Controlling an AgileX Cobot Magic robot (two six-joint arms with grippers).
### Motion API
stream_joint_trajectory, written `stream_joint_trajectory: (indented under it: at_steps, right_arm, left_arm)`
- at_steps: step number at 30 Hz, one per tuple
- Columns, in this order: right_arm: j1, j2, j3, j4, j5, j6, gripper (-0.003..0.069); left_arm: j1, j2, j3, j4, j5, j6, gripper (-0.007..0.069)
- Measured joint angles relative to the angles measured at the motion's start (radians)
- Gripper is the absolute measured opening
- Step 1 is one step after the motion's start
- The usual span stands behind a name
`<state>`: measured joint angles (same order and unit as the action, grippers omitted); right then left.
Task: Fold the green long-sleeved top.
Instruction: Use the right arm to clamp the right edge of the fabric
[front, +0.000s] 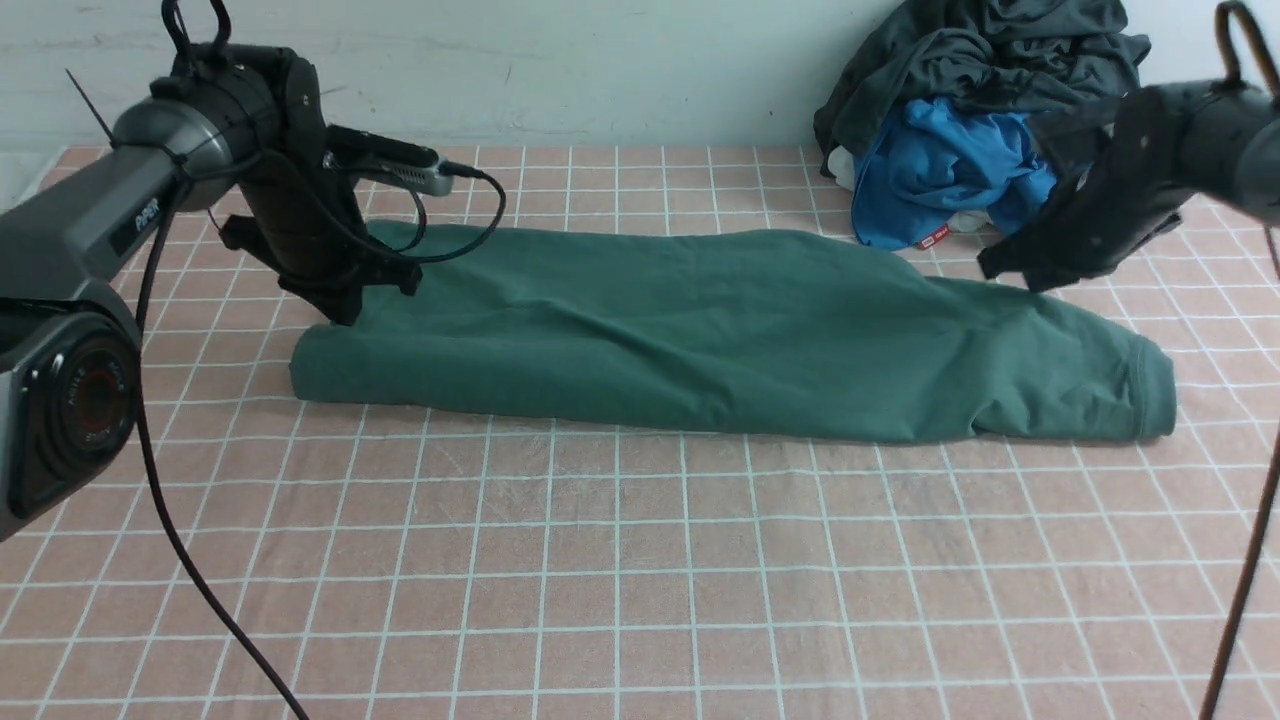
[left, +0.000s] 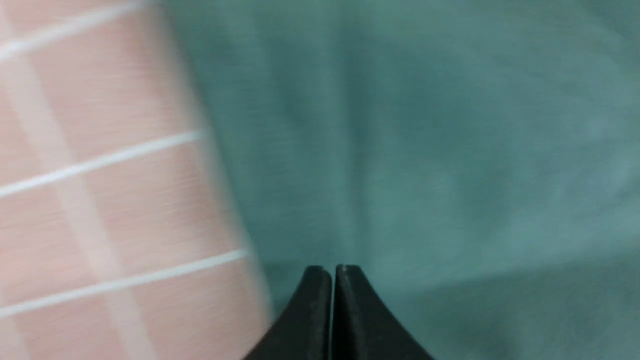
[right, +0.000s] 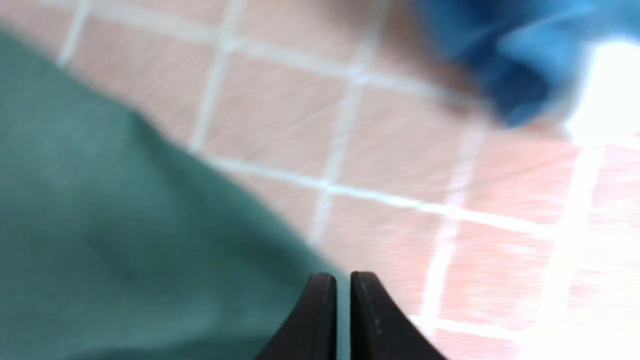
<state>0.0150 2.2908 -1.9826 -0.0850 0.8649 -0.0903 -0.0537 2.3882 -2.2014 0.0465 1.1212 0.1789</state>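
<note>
Now the green long-sleeved top (front: 700, 330) lies folded lengthwise on the worktop (front: 640, 600). Our left fingers (left: 315, 310), pressed together, hover over its left end; right fingers (right: 372, 315), nearly closed and empty, over its right. Next we likely grasp the right end with the right gripper.

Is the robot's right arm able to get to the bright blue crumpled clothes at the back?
Probably yes. The right end effector hangs beside the bright blue crumpled garment, with nothing between them. A dark grey crumpled garment covers the blue one's top, so only the lower part is free.
</note>
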Motion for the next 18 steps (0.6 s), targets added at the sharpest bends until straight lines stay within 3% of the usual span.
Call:
stream_joint_trajectory:
  at_steps: [6, 9, 14, 17, 18]
  right_arm:
    - [-0.025, -0.144, -0.049, 0.029, 0.201, 0.025, 0.0047]
    - [-0.077, -0.161, 0.024, 0.085, 0.317, 0.025, 0.0110]
    - [-0.165, -0.126, 0.190, 0.113, 0.336, 0.046, 0.0304]
    - [-0.199, -0.125, 0.233, 0.167, 0.284, 0.063, 0.0459]
    - [-0.203, -0.122, 0.236, 0.182, 0.272, 0.063, 0.0479]
  left_arm:
    - [0.009, -0.188, 0.000, -0.005, 0.084, -0.003, -0.0003]
    - [0.009, -0.355, 0.042, -0.113, 0.107, 0.052, -0.0003]
    - [0.008, -0.632, 0.305, -0.361, 0.104, 0.207, -0.0003]
    - [0.006, -0.849, 0.560, -0.449, -0.009, 0.256, -0.0003]
    - [0.006, -0.886, 0.624, -0.456, -0.048, 0.260, -0.0003]
